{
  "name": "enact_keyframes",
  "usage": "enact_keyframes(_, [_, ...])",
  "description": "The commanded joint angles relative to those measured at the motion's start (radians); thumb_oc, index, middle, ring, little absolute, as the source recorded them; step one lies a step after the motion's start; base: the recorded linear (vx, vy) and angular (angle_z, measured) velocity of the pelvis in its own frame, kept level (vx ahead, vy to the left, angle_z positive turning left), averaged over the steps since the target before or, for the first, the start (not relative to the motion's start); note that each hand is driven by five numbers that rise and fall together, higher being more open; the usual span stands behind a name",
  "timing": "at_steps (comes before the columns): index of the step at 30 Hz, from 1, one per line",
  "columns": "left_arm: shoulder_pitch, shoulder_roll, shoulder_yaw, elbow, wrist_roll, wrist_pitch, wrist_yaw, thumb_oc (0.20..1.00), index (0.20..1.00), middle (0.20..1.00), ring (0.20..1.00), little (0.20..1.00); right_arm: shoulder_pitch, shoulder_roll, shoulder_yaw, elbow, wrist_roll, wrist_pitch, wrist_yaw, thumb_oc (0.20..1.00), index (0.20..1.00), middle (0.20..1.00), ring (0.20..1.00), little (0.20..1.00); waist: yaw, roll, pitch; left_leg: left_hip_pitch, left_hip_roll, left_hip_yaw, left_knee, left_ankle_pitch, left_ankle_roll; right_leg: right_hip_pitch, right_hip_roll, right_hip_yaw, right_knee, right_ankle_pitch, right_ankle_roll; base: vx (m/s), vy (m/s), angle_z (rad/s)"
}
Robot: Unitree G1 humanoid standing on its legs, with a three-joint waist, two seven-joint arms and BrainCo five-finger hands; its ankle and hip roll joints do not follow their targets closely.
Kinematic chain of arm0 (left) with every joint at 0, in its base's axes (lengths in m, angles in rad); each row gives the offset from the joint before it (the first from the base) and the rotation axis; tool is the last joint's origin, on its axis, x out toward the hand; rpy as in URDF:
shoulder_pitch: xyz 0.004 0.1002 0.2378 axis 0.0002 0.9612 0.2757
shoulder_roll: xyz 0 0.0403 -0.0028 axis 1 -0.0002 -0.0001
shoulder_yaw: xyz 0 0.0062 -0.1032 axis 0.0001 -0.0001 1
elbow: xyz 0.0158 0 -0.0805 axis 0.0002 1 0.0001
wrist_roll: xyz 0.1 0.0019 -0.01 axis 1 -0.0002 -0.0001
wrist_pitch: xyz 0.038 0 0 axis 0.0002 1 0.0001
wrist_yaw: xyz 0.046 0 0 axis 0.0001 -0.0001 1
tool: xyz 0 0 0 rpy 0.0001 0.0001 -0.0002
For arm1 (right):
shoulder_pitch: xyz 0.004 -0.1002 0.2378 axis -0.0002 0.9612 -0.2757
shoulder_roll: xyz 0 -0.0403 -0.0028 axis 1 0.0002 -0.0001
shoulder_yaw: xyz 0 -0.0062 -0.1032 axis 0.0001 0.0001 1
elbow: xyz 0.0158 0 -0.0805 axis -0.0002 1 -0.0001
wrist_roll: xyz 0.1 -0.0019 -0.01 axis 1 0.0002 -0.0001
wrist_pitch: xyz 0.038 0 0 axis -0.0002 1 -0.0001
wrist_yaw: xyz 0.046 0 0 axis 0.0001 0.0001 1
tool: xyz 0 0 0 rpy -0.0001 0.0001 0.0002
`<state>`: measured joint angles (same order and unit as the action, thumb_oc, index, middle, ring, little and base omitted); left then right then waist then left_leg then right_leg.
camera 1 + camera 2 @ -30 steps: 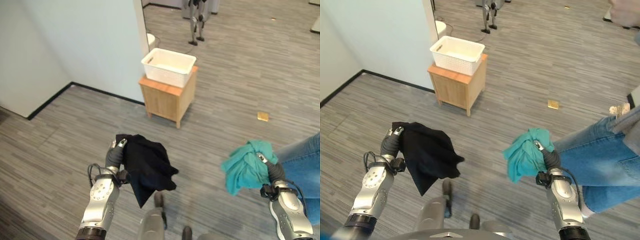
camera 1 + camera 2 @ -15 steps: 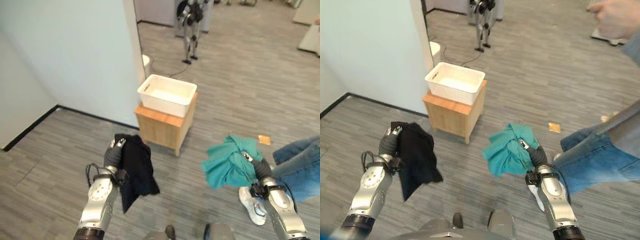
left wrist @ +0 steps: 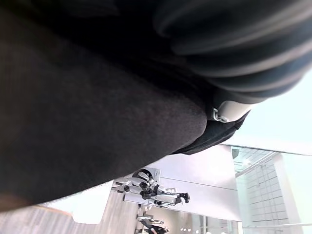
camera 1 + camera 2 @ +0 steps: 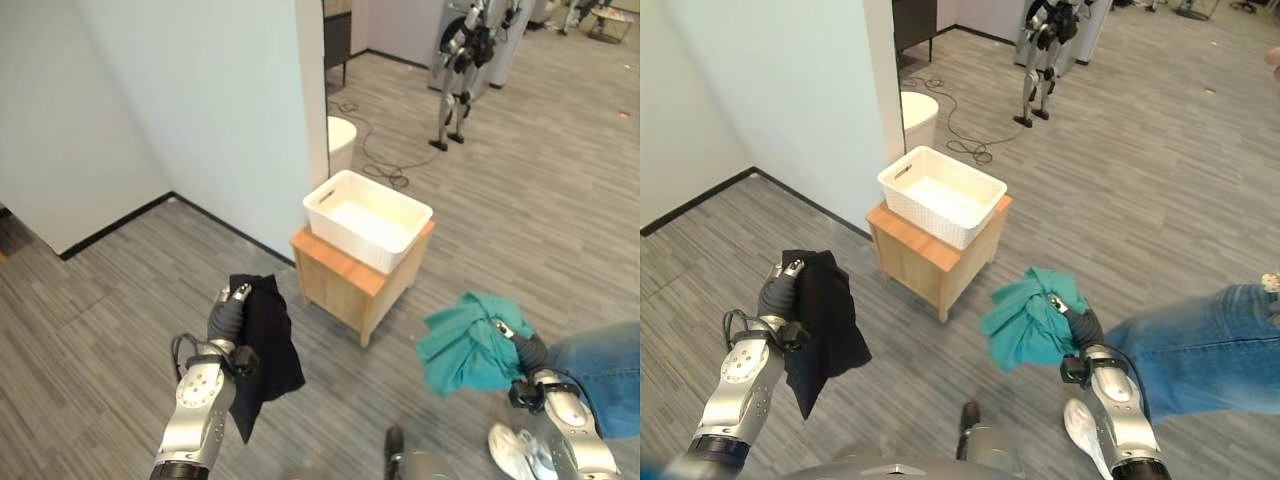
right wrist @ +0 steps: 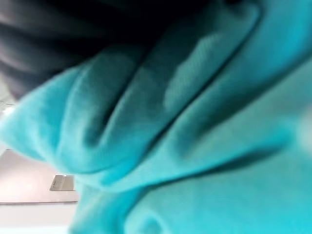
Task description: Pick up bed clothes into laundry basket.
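While the left hand [image 4: 228, 312] is held up in front of the robot, its fingers are curled round a black garment [image 4: 262, 345], which hangs down from the grip in a long fold on the inner side of the hand. The right hand [image 4: 1083, 325] is raised in the same way and is closed on a teal garment [image 4: 1027, 322]; this one is bunched over the fingers, so I think the grip is a full fist, but the cloth hides most of it. In the right wrist view the teal folds lie directly against the hand.

From both hands the white laundry basket [image 4: 368, 220] lies ahead and further away, roughly between them. It is well apart from either hand, and it stands empty on a small wooden cabinet [image 4: 352, 285] beside the corner of a pale wall [image 4: 200, 110]. Its long axis runs slanted across the line of approach. The two hands seem about equally far from the basket, perhaps the left a little nearer.

A person's leg in blue jeans [image 4: 1200, 345] is just beside the right hand on its outer side. Far behind the basket another robot [image 4: 462, 55] stands.
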<state>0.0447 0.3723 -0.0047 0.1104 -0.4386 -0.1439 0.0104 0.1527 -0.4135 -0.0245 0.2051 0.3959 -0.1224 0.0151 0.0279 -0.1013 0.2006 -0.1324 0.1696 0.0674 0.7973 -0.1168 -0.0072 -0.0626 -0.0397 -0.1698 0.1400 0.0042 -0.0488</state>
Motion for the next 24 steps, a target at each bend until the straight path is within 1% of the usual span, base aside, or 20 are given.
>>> enact_keyframes(1, [-0.093,0.036,0.004,-0.111,-0.058,-0.059,-0.010,0.200,0.200,0.200,0.200,0.200,-0.064,-0.056,-0.045,-0.102,0.038,-0.066,-0.022,0.200,0.200,0.200,0.200,0.200,0.001,0.000,0.050,-0.103,0.052,0.055,-0.085,0.173,-0.058,0.126,-0.042,0.017,-0.077,-0.062,0.073,0.31,-0.110,0.27])
enact_keyframes(2, [-0.103,0.033,-0.007,-0.101,-0.059,-0.059,-0.011,0.200,0.200,0.200,0.200,0.200,-0.065,-0.052,-0.055,-0.110,0.046,-0.070,-0.023,0.200,0.200,0.200,0.200,0.200,0.006,0.005,0.046,-0.131,0.032,0.076,-0.148,0.169,-0.065,0.145,-0.042,0.009,-0.089,-0.068,0.077,0.43,-0.047,0.26])
enact_keyframes(3, [-0.106,0.034,-0.020,-0.092,-0.058,-0.062,-0.012,0.200,0.200,0.200,0.200,0.200,-0.059,-0.045,-0.062,-0.110,0.044,-0.074,-0.027,0.200,0.200,0.200,0.200,0.200,0.012,0.020,0.031,-0.146,-0.003,0.129,-0.314,0.168,-0.055,0.159,-0.031,0.002,-0.098,-0.082,0.087,0.35,-0.008,0.25])
enact_keyframes(4, [-0.105,0.034,-0.021,-0.091,-0.058,-0.062,-0.012,0.200,0.200,0.200,0.200,0.200,-0.057,-0.046,-0.062,-0.110,0.044,-0.075,-0.027,0.200,0.200,0.200,0.200,0.200,0.014,0.012,0.031,-0.130,-0.014,0.137,-0.331,0.169,-0.053,0.164,-0.042,0.005,-0.096,-0.088,0.091,0.36,0.020,0.28])
enact_keyframes(5, [-0.104,0.032,-0.027,-0.090,-0.054,-0.064,-0.015,0.200,0.200,0.200,0.200,0.200,-0.055,-0.041,-0.059,-0.109,0.041,-0.077,-0.025,0.200,0.200,0.200,0.200,0.200,0.021,0.022,0.022,-0.134,-0.044,0.151,-0.412,0.167,-0.044,0.177,-0.032,0.004,-0.103,-0.095,0.095,0.29,0.022,0.12])
enact_keyframes(6, [-0.104,0.032,-0.030,-0.089,-0.049,-0.065,-0.018,0.200,0.200,0.200,0.200,0.200,-0.053,-0.039,-0.054,-0.112,0.037,-0.079,-0.020,0.200,0.200,0.200,0.200,0.200,0.028,0.032,0.015,-0.136,-0.079,0.166,-0.508,0.189,-0.042,0.194,-0.019,0.006,-0.111,-0.104,0.098,0.26,0.018,0.15])
enact_keyframes(7, [-0.104,0.031,-0.030,-0.089,-0.049,-0.065,-0.018,0.200,0.200,0.200,0.200,0.200,-0.053,-0.039,-0.054,-0.113,0.037,-0.079,-0.020,0.200,0.200,0.200,0.200,0.200,0.029,0.031,0.013,-0.132,-0.082,0.168,-0.522,0.200,-0.040,0.191,-0.021,0.007,-0.113,-0.100,0.098,0.38,-0.012,0.18])
enact_keyframes(8, [-0.104,0.025,-0.034,-0.093,-0.039,-0.061,-0.021,0.200,0.200,0.200,0.200,0.200,-0.050,-0.041,-0.050,-0.127,0.015,-0.072,-0.011,0.200,0.200,0.200,0.200,0.200,0.029,0.036,0.004,-0.127,-0.089,0.248,-0.576,0.228,-0.048,0.232,-0.006,-0.007,-0.123,-0.122,0.096,0.37,-0.003,0.22])
enact_keyframes(9, [-0.100,0.021,-0.033,-0.098,-0.046,-0.057,-0.029,0.200,0.200,0.200,0.200,0.200,-0.058,-0.038,-0.048,-0.139,0.014,-0.066,-0.003,0.200,0.200,0.200,0.200,0.200,0.026,0.040,-0.009,-0.098,-0.089,0.270,-0.599,0.206,-0.030,0.244,-0.001,-0.013,-0.119,-0.143,0.101,0.45,0.019,0.19])
enact_keyframes(10, [-0.102,0.017,-0.040,-0.098,-0.046,-0.059,-0.028,0.200,0.200,0.200,0.200,0.200,-0.058,-0.030,-0.040,-0.138,0.013,-0.067,-0.005,0.200,0.200,0.200,0.200,0.200,0.029,0.039,-0.014,-0.088,-0.101,0.262,-0.610,0.203,-0.023,0.253,-0.008,-0.022,-0.113,-0.153,0.104,0.34,0.082,0.03])
enact_keyframes(11, [-0.103,0.014,-0.043,-0.099,-0.047,-0.060,-0.025,0.200,0.200,0.200,0.200,0.200,-0.064,-0.023,-0.031,-0.138,0.010,-0.069,-0.003,0.200,0.200,0.200,0.200,0.200,0.031,0.032,-0.026,-0.072,-0.117,0.248,-0.618,0.184,-0.009,0.255,-0.022,-0.030,-0.087,-0.165,0.111,0.33,0.098,0.07])
enact_keyframes(12, [-0.103,0.016,-0.045,-0.098,-0.047,-0.055,-0.026,0.200,0.200,0.200,0.200,0.200,-0.070,-0.013,-0.024,-0.134,0.009,-0.070,-0.003,0.200,0.200,0.200,0.200,0.200,0.034,0.024,-0.038,-0.044,-0.122,0.261,-0.634,0.158,0.010,0.243,-0.041,-0.040,-0.008,-0.168,0.127,0.32,0.114,-0.01])
enact_keyframes(13, [-0.104,0.020,-0.046,-0.098,-0.045,-0.055,-0.024,0.200,0.200,0.200,0.200,0.200,-0.074,-0.007,-0.016,-0.134,0.007,-0.071,-0.002,0.200,0.200,0.200,0.200,0.200,0.034,0.021,-0.040,-0.018,-0.128,0.264,-0.651,0.144,0.025,0.211,-0.057,-0.044,0.086,-0.148,0.145,0.27,0.126,0.04])
enact_keyframes(15, [-0.106,0.030,-0.040,-0.098,-0.037,-0.052,-0.016,0.200,0.200,0.200,0.200,0.200,-0.103,0.003,0.020,-0.133,-0.016,-0.065,0.009,0.200,0.200,0.200,0.200,0.200,0.037,0.016,-0.020,0.057,-0.138,0.283,-0.680,0.112,0.062,0.117,-0.105,-0.046,0.334,-0.026,0.221,0.24,0.104,0.00])
enact_keyframes(16, [-0.110,0.038,-0.047,-0.098,-0.041,-0.052,-0.019,0.200,0.200,0.200,0.200,0.200,-0.099,0.004,0.020,-0.133,-0.022,-0.058,0.009,0.200,0.200,0.200,0.200,0.200,0.029,0.018,-0.013,0.080,-0.141,0.265,-0.688,0.107,0.068,0.082,-0.110,-0.034,0.408,-0.011,0.225,0.23,0.037,0.10])
enact_keyframes(17, [-0.112,0.042,-0.052,-0.099,-0.042,-0.054,-0.017,0.200,0.200,0.200,0.200,0.200,-0.093,0.006,0.020,-0.135,-0.029,-0.054,0.009,0.200,0.200,0.200,0.200,0.200,0.020,0.032,-0.008,0.108,-0.134,0.246,-0.711,0.111,0.070,0.024,-0.104,-0.029,0.444,-0.002,0.214,0.21,-0.015,0.28])
enact_keyframes(18, [-0.113,0.044,-0.054,-0.105,-0.047,-0.053,-0.021,0.200,0.200,0.200,0.200,0.200,-0.090,0.005,0.014,-0.139,-0.031,-0.052,0.011,0.200,0.200,0.200,0.200,0.200,0.013,0.036,-0.002,0.131,-0.136,0.227,-0.721,0.111,0.070,-0.004,-0.116,-0.024,0.445,0.005,0.212,0.21,-0.046,0.50])
enact_keyframes(21, [-0.116,0.054,-0.068,-0.119,-0.059,-0.048,-0.036,0.200,0.200,0.200,0.200,0.200,-0.080,0.001,-0.010,-0.135,-0.025,-0.059,0.001,0.200,0.200,0.200,0.200,0.200,0.001,0.062,0.005,0.170,-0.119,0.176,-0.761,0.115,0.050,-0.058,-0.182,-0.026,0.372,-0.001,0.177,0.23,-0.114,0.81])
enact_keyframes(22, [-0.117,0.056,-0.076,-0.120,-0.059,-0.046,-0.039,0.200,0.200,0.200,0.200,0.200,-0.077,0.002,-0.020,-0.151,-0.025,-0.059,-0.003,0.200,0.200,0.200,0.200,0.200,-0.007,0.062,0.008,0.179,-0.119,0.154,-0.765,0.111,0.042,-0.061,-0.194,-0.009,0.327,-0.006,0.174,0.20,-0.152,0.70])
enact_keyframes(24, [-0.121,0.061,-0.088,-0.116,-0.059,-0.045,-0.042,0.200,0.200,0.200,0.200,0.200,-0.076,0.001,-0.030,-0.148,-0.023,-0.061,-0.008,0.200,0.200,0.200,0.200,0.200,-0.017,0.057,0.004,0.190,-0.119,0.126,-0.776,0.102,0.031,-0.070,-0.191,0.039,0.235,0.001,0.183,0.21,-0.172,0.69])
